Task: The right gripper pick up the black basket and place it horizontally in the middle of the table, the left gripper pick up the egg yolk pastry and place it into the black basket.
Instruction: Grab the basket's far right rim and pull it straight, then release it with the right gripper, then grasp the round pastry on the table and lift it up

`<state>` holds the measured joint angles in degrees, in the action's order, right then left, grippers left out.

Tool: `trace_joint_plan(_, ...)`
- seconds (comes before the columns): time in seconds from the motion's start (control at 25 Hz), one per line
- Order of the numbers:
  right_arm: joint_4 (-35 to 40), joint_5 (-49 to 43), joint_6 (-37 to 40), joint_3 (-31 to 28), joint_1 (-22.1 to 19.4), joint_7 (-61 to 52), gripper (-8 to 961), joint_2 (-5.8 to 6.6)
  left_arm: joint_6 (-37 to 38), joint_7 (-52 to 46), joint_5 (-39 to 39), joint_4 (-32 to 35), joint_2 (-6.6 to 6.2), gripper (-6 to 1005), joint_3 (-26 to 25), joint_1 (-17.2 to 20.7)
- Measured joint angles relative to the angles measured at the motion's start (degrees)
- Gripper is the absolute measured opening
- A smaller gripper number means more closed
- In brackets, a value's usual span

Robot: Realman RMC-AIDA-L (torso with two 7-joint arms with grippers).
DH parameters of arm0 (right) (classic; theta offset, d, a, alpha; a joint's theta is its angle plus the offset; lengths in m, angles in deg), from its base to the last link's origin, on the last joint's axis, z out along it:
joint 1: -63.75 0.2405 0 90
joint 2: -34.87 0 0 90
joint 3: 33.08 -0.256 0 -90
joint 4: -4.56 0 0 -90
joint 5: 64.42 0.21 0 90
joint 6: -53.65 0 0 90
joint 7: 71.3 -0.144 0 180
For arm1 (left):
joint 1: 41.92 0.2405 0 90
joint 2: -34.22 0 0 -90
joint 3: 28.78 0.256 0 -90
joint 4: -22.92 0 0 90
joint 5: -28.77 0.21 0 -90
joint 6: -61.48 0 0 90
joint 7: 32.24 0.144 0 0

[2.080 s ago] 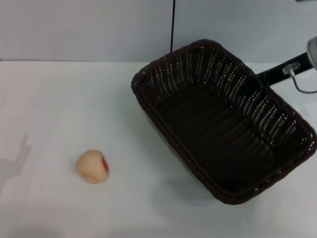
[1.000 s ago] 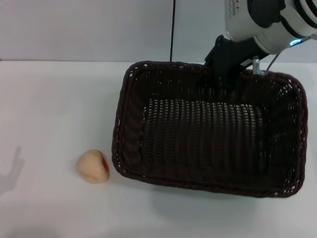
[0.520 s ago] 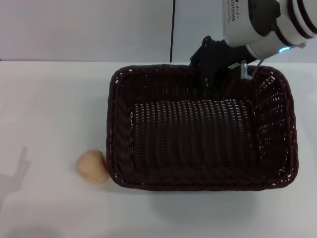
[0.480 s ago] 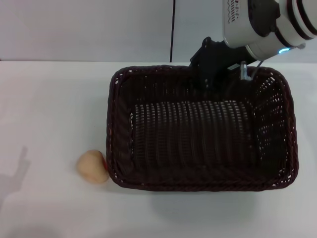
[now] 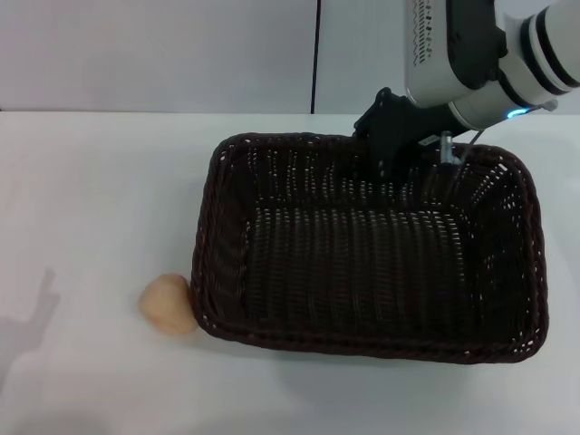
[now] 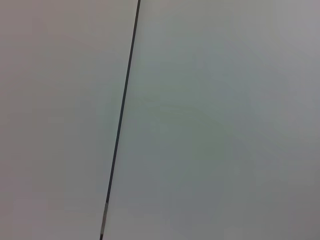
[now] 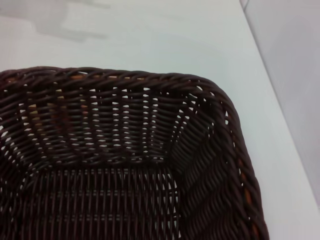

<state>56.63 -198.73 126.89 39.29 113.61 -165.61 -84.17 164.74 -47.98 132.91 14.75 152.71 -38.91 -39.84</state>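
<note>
The black basket (image 5: 205, 263) lies lengthwise across the middle of the white table (image 5: 100, 181), empty inside. My right gripper (image 5: 391, 161) reaches down from the back right and is shut on the basket's far rim. The right wrist view looks into one inner corner of the basket (image 7: 125, 80). The egg yolk pastry (image 5: 165, 304) sits on the table at the basket's near left corner, touching the rim or partly hidden behind it. My left gripper is out of view; the left wrist view shows only a wall.
A grey wall with a thin black vertical line (image 5: 315, 54) stands behind the table. An arm's shadow (image 5: 32, 313) falls on the table at the left. Bare tabletop lies left of the basket and along the front edge.
My right gripper swung the basket from a diagonal at the right to lying lengthwise in the middle. Its left end came up against the pastry, then shifted slightly toward the front.
</note>
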Motion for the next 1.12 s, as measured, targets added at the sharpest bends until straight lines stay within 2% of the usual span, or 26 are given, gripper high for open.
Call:
trace_joint_plan(0.28,3.6,0.3,-1.8,2.7,-2.2,0.4,261,-0.14,0.1,0.0,0.0,0.0,-0.04,808,1.0,0.1)
trace_joint_plan(0.56,6.3,2.1,-1.5,2.9,-4.0,0.4,506,-0.12,0.6,-2.5,0.0,1.5,-0.30,808,2.9,-0.2)
trace_joint_plan(0.64,10.6,4.7,-1.3,2.9,-6.8,0.3,573,-0.12,1.1,-3.6,0.0,2.3,-0.34,808,3.6,-0.3)
trace_joint_plan(0.72,15.8,10.6,-1.2,2.6,-11.2,0.4,640,-0.02,3.1,-9.7,0.1,8.1,-0.46,808,7.0,-1.1)
trace_joint_plan(0.88,24.4,25.1,-0.9,1.5,-21.4,2.9,638,0.16,3.9,-24.2,0.1,21.3,-0.54,807,16.4,-3.3)
trace_joint_plan(1.0,26.1,38.9,-1.1,0.5,-29.4,7.9,637,0.03,2.5,-28.2,0.1,26.3,-0.53,807,22.3,-4.3)
trace_joint_plan(1.12,22.5,55.2,0.1,0.0,-36.4,15.4,637,0.00,0.8,-30.1,0.5,29.6,-0.54,807,28.1,-5.3)
